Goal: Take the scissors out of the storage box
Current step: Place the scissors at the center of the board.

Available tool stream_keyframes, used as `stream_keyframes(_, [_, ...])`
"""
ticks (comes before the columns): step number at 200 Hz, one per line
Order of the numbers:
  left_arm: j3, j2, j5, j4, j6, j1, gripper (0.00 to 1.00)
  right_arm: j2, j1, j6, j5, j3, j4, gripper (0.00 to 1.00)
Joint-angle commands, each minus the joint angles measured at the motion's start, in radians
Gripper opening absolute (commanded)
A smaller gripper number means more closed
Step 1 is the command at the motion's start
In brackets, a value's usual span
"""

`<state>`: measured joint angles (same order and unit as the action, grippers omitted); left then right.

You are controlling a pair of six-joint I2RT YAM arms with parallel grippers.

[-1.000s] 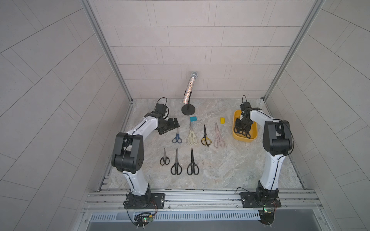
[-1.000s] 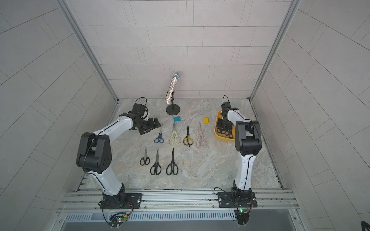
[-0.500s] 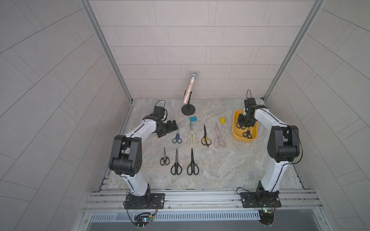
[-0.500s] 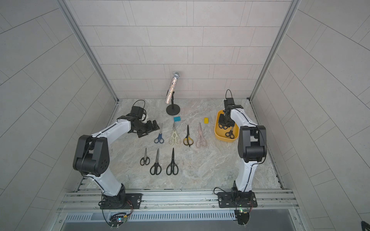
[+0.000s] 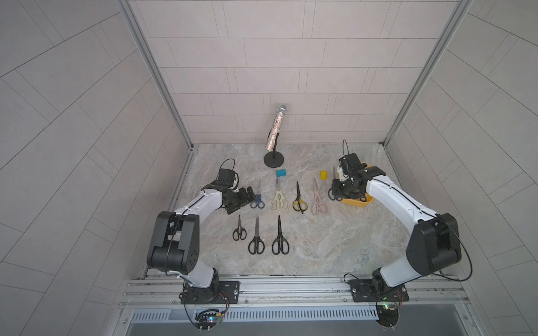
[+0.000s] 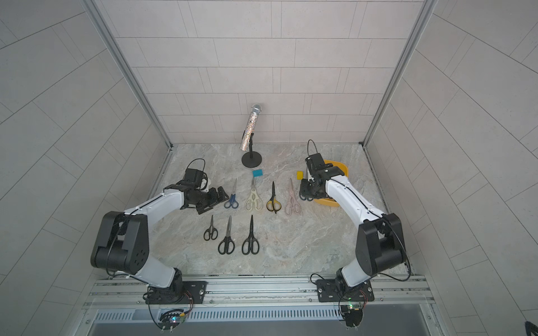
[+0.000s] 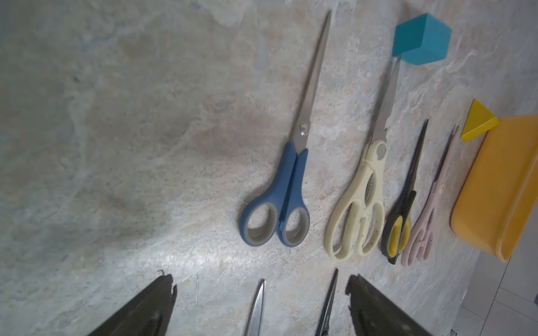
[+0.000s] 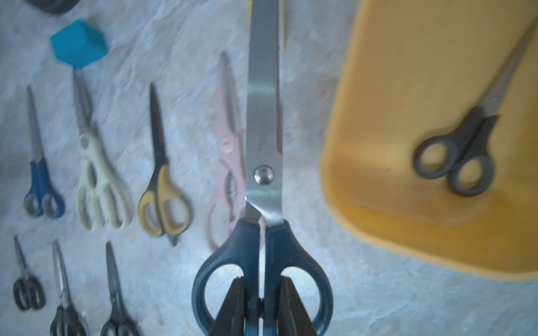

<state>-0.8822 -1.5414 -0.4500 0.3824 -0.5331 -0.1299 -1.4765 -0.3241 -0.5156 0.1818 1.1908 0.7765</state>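
Right wrist view tells most of it: the right gripper (image 8: pixel 262 291) has its fingers pinched on the dark blue scissors (image 8: pixel 263 174) right where the two handle loops meet. The blades are closed, and the pair hangs over bare table (image 8: pixel 305 291) between the pale pink pair (image 8: pixel 225 139) and the storage box (image 8: pixel 393 203). One black pair (image 8: pixel 463 157) is lying in the box.

Left wrist view: the left gripper (image 7: pixel 259 280) has its fingers spread wide with nothing in them, sitting near the blue-handled pair (image 7: pixel 279 203).

Both top views show seven pairs laid out on the table in two rows, blades toward the back wall, with the held pair just off the box's inner side.

My take on doing this bit well: drop the dark blue pair in the front row, to the right of the black ones, blade parallel to the rest. Get it low and level before letting go so it doesn't flop onto the black handles. The black one's next, I'd guess.
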Motion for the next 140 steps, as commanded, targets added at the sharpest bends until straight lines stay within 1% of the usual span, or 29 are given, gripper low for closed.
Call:
stream_keyframes(1, [0.063, 0.062, -0.019, -0.065, -0.023, 0.008, 1.0, 0.106, -0.113, -0.137, -0.026, -0.087, 0.01, 0.0])
stream_keyframes(24, [0.112, 0.115, -0.024, -0.068, -0.026, 0.006, 1.0, 0.197, -0.241, -0.231, -0.047, -0.175, -0.01, 0.0])
stream_keyframes(35, [0.132, 0.144, -0.027, -0.069, -0.029, 0.006, 1.0, 0.224, -0.301, -0.266, -0.032, -0.223, -0.042, 0.0])
stream_keyframes(58, [0.151, 0.19, -0.042, -0.054, -0.033, 0.005, 1.0, 0.237, -0.424, -0.328, -0.05, -0.275, -0.034, 0.0])
stream_keyframes(80, [0.158, 0.212, -0.077, -0.045, -0.041, 0.002, 1.0, 0.236, -0.516, -0.384, -0.045, -0.326, -0.069, 0.0])
stream_keyframes(103, [0.161, 0.233, -0.101, -0.031, -0.048, -0.005, 1.0, 0.226, -0.561, -0.448, -0.042, -0.377, -0.103, 0.0])
stream_keyframes(124, [0.174, 0.258, -0.095, -0.026, -0.055, -0.007, 1.0, 0.22, -0.573, -0.499, -0.034, -0.426, -0.187, 0.0])
stream_keyframes(140, [0.18, 0.264, -0.094, -0.025, -0.058, -0.009, 1.0, 0.18, -0.576, -0.524, -0.011, -0.439, -0.251, 0.0])
